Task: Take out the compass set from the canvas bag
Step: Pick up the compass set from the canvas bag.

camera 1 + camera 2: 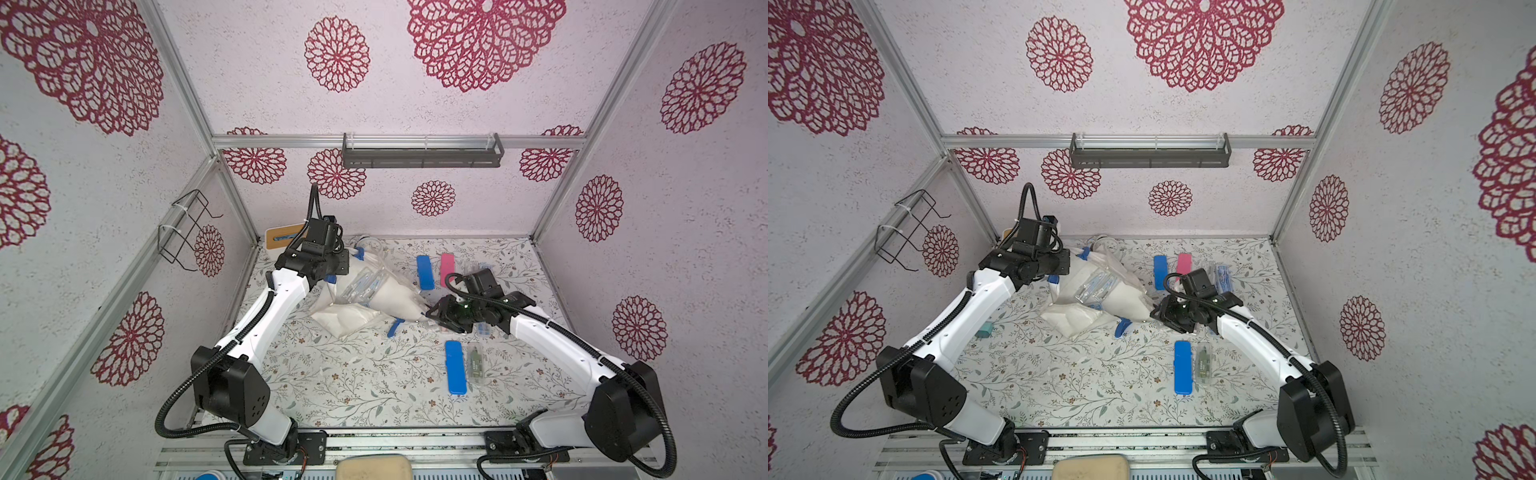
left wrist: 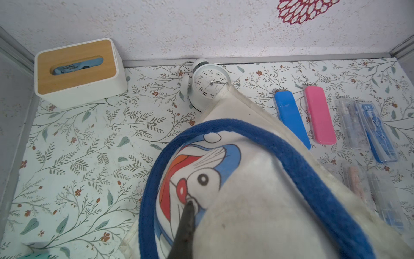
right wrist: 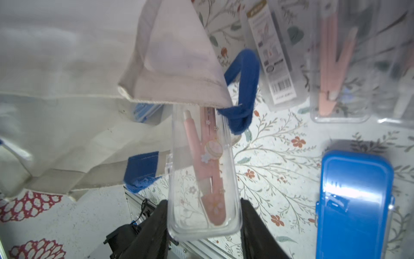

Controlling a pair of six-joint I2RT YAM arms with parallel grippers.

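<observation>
Gripping the near end of the compass set [image 3: 201, 170], a pink compass in a clear case, my right gripper [image 3: 204, 215] has its fingers set narrow against the two long sides. The far end of the case sits under the rim of the canvas bag [image 1: 388, 297]. My left gripper [image 2: 190, 207] is pinched fully onto the bag's printed panel, holding the cloth raised at the back left of the table [image 1: 353, 386]. Step in hand: extraction, partly done. Next move, in my judgement: draw the case straight rightward, clear of the blue handle [image 3: 244, 89].
</observation>
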